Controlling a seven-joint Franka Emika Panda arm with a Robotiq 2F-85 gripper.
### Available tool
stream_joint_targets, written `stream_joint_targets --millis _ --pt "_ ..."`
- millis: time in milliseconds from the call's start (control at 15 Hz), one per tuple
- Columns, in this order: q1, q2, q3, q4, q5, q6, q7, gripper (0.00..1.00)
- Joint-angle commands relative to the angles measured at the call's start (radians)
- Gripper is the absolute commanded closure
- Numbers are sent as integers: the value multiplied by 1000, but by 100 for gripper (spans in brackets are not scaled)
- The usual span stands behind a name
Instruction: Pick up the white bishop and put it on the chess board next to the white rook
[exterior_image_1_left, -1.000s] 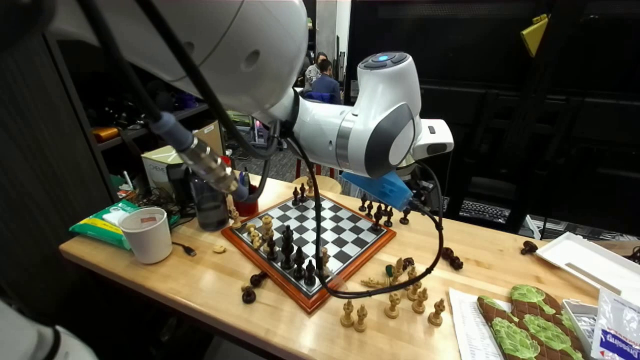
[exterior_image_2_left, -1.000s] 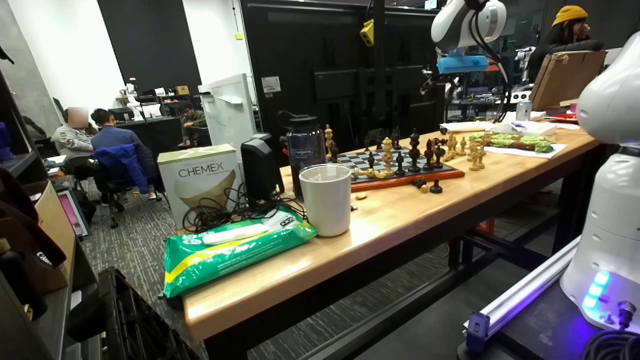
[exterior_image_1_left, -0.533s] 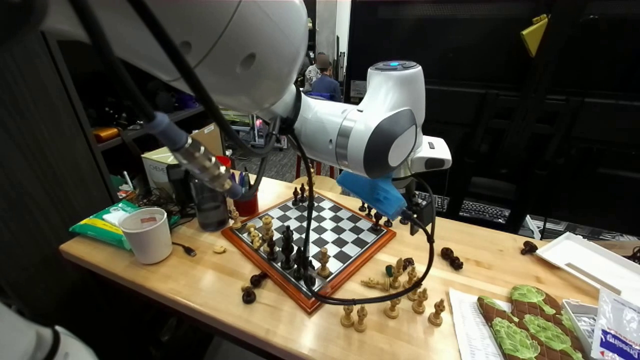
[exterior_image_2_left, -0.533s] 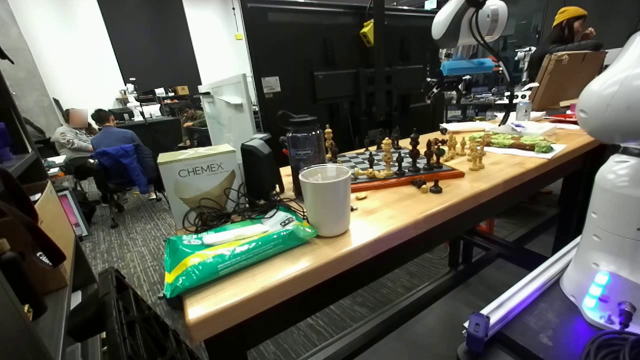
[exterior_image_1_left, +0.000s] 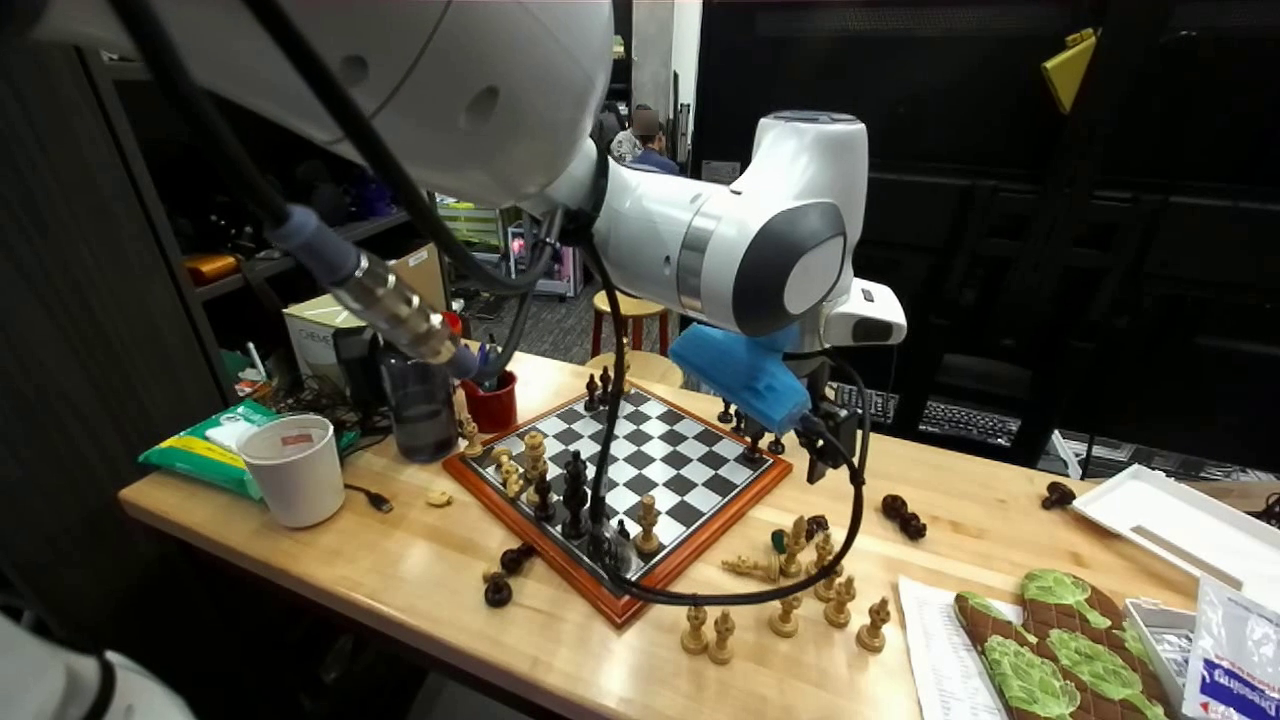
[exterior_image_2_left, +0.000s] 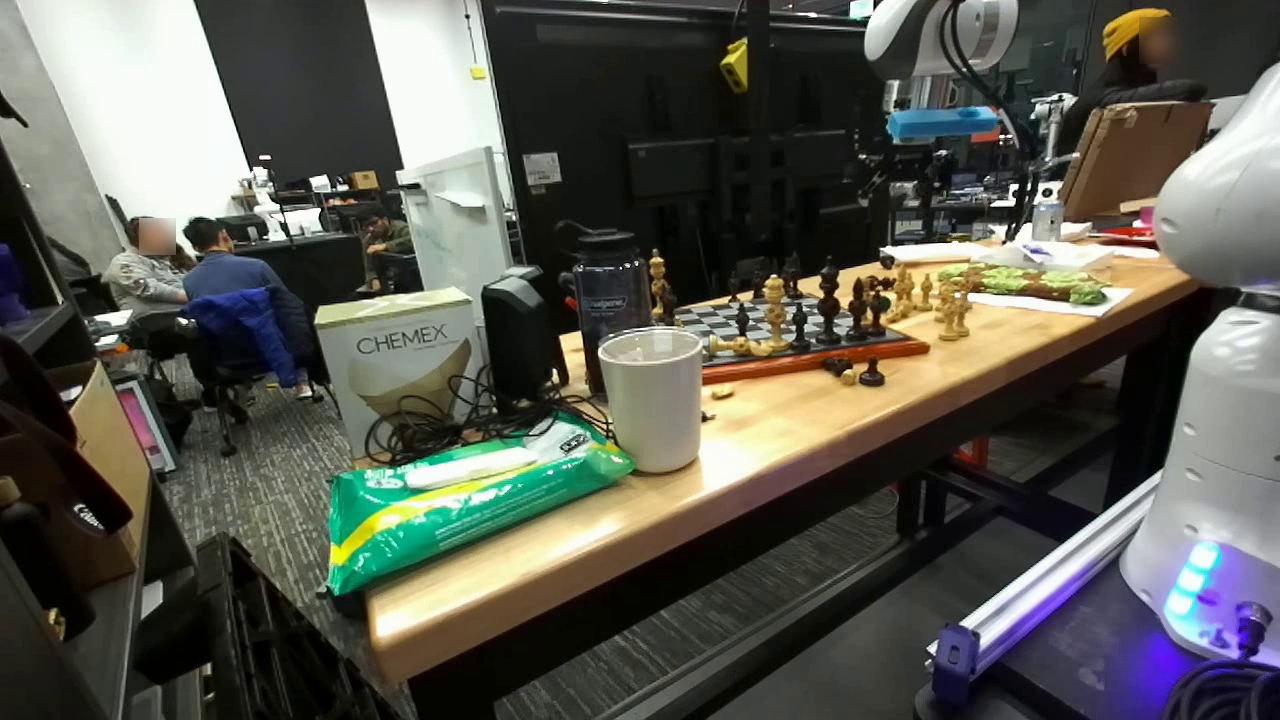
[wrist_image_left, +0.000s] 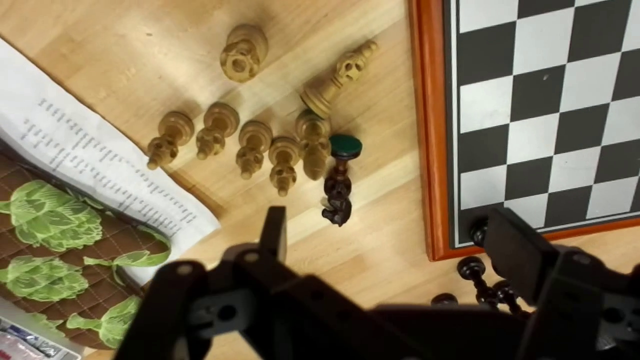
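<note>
Table (exterior_image_1_left: 400, 560) spans the lower part of an exterior view, my arm (exterior_image_1_left: 480, 110) reaching over it from 11 o'clock. Chess board (exterior_image_1_left: 680, 450) lies flat on it, one corner at 6 o'clock; in my wrist view it sits around 2 o'clock, one frame edge running roughly 12 to 6. My gripper (wrist_image_left: 392, 232) hangs above the table near the board's 3 o'clock corner in an exterior view, fingers (wrist_image_left: 273, 230) spread wide. White bishop: I can't tell which pale piece it is. Loose pale pieces (wrist_image_left: 255, 139) sit at about 10 o'clock of the fingertip gap in my wrist view, off the board at its 4 o'clock in an exterior view. Most stand upright, long axes vertical, heads showing toward 6 to 7 o'clock under the wrist camera. One pale piece (wrist_image_left: 315, 155), smooth pointed head, stands too, head toward 6. Close by it, a pale piece (wrist_image_left: 330, 90) on its side: long axis 7:30 to 1:30, tip at 1:30. A dark piece (wrist_image_left: 338, 186) lies beside them, green base at 12, head at 6. Another pale piece (exterior_image_1_left: 647, 525) stands upright on the board near its 5 o'clock edge; can't tell if that's the white rook.
</note>
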Motion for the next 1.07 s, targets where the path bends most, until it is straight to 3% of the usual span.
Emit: stream_joint_targets --millis 0,1000 --pt "-17 -4 -18 -1 -4 -1 2 0" --pt "-23 21 -57 -38 37 27 -25 0"
